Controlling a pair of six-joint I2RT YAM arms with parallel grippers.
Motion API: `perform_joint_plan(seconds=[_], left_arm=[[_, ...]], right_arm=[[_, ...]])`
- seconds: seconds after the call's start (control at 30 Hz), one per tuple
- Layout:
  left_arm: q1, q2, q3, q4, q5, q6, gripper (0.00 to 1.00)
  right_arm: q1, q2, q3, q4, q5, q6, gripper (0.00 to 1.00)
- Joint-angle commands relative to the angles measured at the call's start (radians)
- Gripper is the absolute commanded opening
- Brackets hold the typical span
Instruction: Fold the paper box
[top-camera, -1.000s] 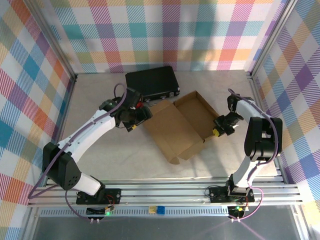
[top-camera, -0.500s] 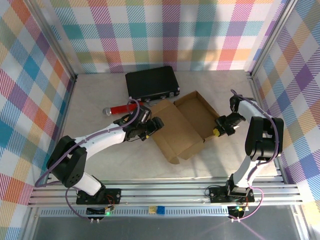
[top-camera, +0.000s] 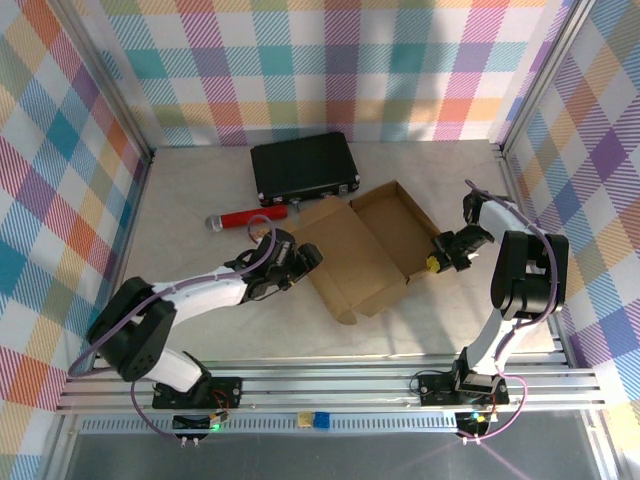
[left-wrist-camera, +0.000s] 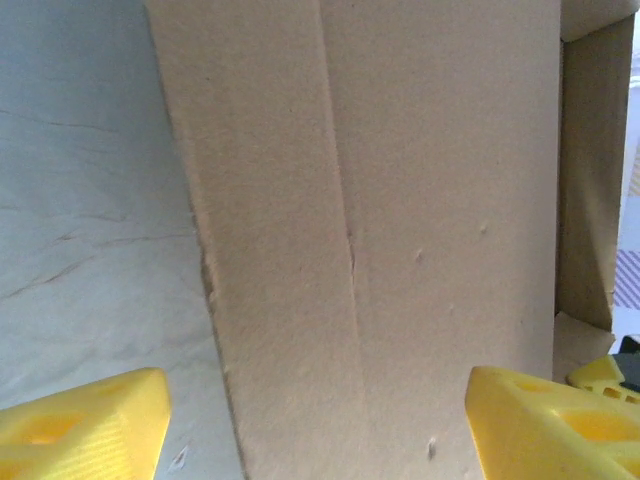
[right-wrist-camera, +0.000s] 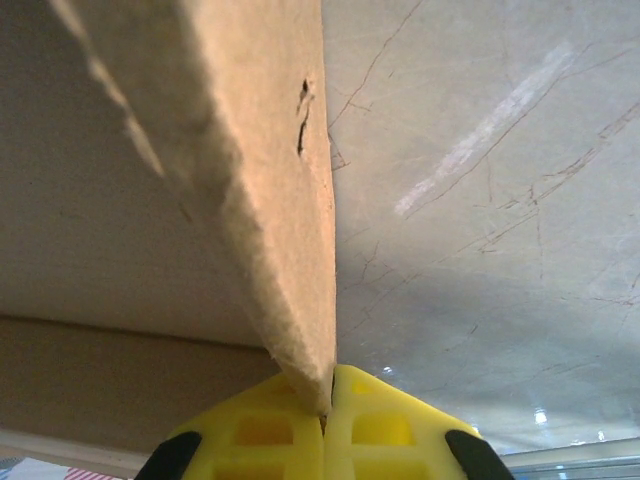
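The brown paper box lies half folded in the middle of the table, its far right part standing up as walls and its broad flap flat toward the front left. My left gripper is at the flap's left edge. In the left wrist view it is open, its yellow fingertips wide apart over the flap and the table. My right gripper is at the box's right corner. In the right wrist view it is shut on the edge of a cardboard wall.
A black hard case lies at the back, just behind the box. A red cylinder with a grey end lies left of the box. Checked walls close three sides, and an aluminium rail runs along the front.
My left arm swung from beside the black case forward and down to the flap's left edge, uncovering the red cylinder. The right gripper kept its hold and place.
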Motion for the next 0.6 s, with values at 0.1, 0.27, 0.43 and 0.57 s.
perform_joint_plan(seconds=[0.1, 0.27, 0.43, 0.57], left_arm=[[-0.011, 0.100, 0.030, 0.250, 0.023, 0.001, 0.65], [-0.012, 0.091, 0.055, 0.239, 0.022, 0.014, 0.39], [-0.047, 0.043, 0.221, -0.117, -0.049, 0.126, 0.00], [-0.075, 0.043, 0.382, -0.432, -0.122, 0.234, 0.00]], right_arm=[[-0.006, 0.054, -0.016, -0.011, 0.042, 0.028, 0.00], [-0.006, 0.052, -0.018, -0.009, 0.047, 0.033, 0.00], [-0.003, 0.023, -0.031, -0.019, 0.068, 0.051, 0.00], [0.000, -0.027, -0.033, -0.050, 0.117, 0.072, 0.06]])
